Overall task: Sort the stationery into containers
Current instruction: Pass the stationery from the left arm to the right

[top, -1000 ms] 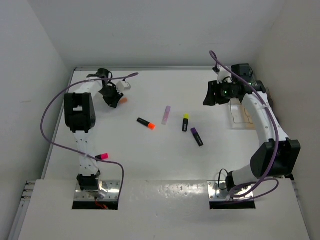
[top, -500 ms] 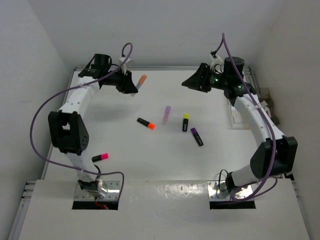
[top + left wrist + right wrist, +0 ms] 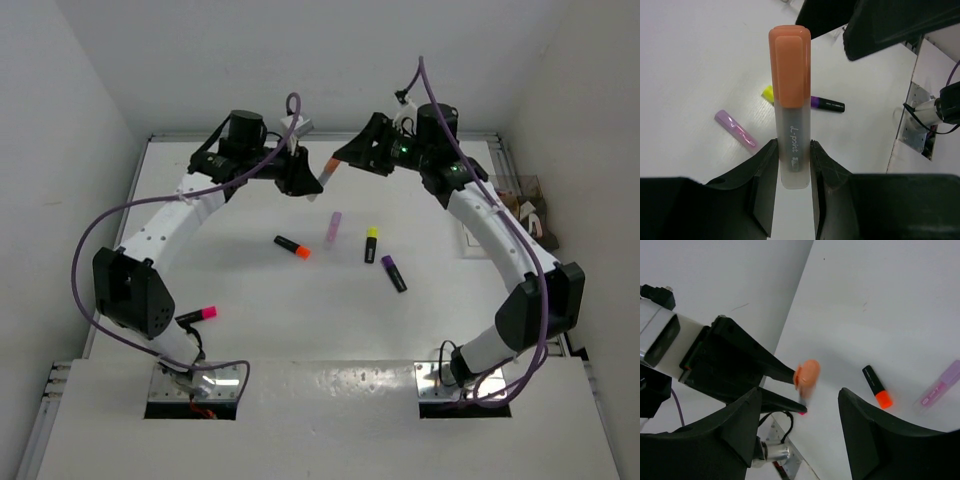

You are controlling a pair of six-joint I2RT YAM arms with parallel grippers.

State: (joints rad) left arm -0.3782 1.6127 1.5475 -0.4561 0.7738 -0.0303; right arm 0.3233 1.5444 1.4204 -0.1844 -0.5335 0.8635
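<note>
One highlighter (image 3: 790,100), left end effector (image 3: 792,145) clamping it, right end effector (image 3: 800,392) apart, lettering (image 3: 793,141) wrist-only

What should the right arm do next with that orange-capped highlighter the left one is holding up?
Probably ease the right pincer forward around the cap end of the orange-capped highlighter: its jaws stand open just short, while the left pincer grips the barrel.

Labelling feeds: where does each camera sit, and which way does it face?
Top: above and behind, looking down on the table; left arm and right arm show.
Left wrist: looks along the left pincer, shut on the held highlighter, toward the right pincer.
Right wrist: looks between its open fingers at that highlighter.
Both wrists share the highlighter and lilac marker.
</note>
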